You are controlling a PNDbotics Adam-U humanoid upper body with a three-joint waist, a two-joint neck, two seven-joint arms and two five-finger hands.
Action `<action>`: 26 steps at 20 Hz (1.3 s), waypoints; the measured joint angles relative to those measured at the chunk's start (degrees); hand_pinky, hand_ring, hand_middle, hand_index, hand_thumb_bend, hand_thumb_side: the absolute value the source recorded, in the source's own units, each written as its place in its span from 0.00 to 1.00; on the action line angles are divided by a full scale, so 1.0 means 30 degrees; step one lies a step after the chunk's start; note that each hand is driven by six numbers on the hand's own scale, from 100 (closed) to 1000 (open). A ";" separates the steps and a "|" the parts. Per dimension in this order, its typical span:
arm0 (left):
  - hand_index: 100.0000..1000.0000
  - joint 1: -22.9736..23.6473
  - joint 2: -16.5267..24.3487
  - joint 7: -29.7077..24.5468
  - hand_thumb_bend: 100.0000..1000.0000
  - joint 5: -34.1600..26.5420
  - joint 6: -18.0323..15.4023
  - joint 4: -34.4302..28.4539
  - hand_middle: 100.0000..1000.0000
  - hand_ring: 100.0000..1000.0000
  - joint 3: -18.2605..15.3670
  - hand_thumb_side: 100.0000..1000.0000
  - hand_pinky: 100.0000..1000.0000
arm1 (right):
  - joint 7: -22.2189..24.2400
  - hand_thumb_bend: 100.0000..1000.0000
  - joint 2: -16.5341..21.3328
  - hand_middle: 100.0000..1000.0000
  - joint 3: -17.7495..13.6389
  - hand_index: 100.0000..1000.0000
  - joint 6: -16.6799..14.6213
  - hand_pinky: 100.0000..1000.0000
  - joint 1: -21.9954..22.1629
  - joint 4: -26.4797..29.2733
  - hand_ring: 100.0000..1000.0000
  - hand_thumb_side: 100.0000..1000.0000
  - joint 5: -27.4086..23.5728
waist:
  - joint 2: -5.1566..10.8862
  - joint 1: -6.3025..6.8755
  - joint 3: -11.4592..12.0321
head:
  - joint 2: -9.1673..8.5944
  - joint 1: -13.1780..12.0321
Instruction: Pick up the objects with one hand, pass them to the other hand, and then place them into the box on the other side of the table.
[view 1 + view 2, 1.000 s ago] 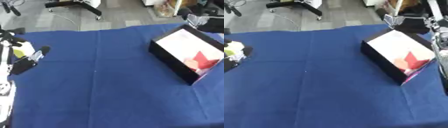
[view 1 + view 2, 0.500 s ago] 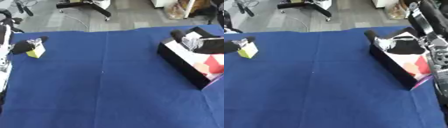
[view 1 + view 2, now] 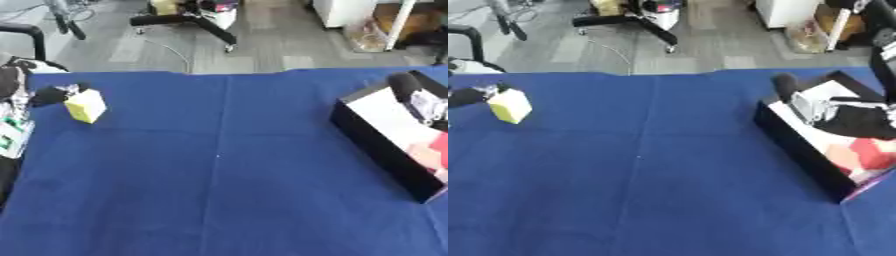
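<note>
Yellow block pinched at the table's left edge; right hand over the open box

Left eye view: the left hand (image 3: 51, 95) pinches one yellow block (image 3: 86, 105) at its upper left corner, block tilted just above the blue tablecloth (image 3: 219, 175). Right eye view: the right hand (image 3: 833, 115) hangs above the one black box (image 3: 798, 150); its fingers are apart. The box, at the right edge, holds something red (image 3: 872, 152) on a pale lining
</note>
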State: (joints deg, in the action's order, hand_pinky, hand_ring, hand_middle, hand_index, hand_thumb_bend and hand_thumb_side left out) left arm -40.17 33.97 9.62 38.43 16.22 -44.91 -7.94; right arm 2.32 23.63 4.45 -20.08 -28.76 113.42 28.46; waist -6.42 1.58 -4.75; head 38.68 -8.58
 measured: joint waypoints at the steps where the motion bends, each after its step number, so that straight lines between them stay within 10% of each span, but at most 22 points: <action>1: 0.82 -0.0038 0.0105 0.0041 0.94 -0.0171 -0.0044 0.0392 0.71 0.62 0.0000 0.54 0.61 | -0.0058 0.23 -0.0067 0.92 -0.0040 1.00 0.0000 0.85 -0.0034 0.0003 0.87 0.42 0.0022 | -0.0147 0.0000 -0.0082 | -0.0125 -0.0125; 12: 0.80 -0.0515 0.0234 0.0548 0.99 -0.2245 -0.1680 0.1864 0.71 0.62 0.0020 0.57 0.60 | -0.0250 0.21 -0.0696 0.91 -0.0160 1.00 0.0142 0.84 -0.0327 0.0004 0.86 0.42 0.0515 | -0.1283 -0.0009 -0.0599 | -0.1052 -0.0638; 26: 0.72 -0.1283 -0.0344 0.1209 0.54 -0.2291 -0.2396 0.1828 0.61 0.54 0.0265 0.36 0.57 | -0.0061 0.18 -0.1095 0.90 -0.0163 1.00 0.0196 0.83 -0.0321 0.0004 0.85 0.43 0.0817 | -0.1699 -0.0068 -0.0900 | -0.1278 -0.0788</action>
State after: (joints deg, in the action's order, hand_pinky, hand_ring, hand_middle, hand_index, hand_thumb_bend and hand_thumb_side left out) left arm -44.02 32.94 13.25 31.56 9.03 -39.43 -7.14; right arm 2.14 20.35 3.96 -19.49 -29.73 113.43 30.92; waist -11.51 1.38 -7.45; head 34.84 -10.94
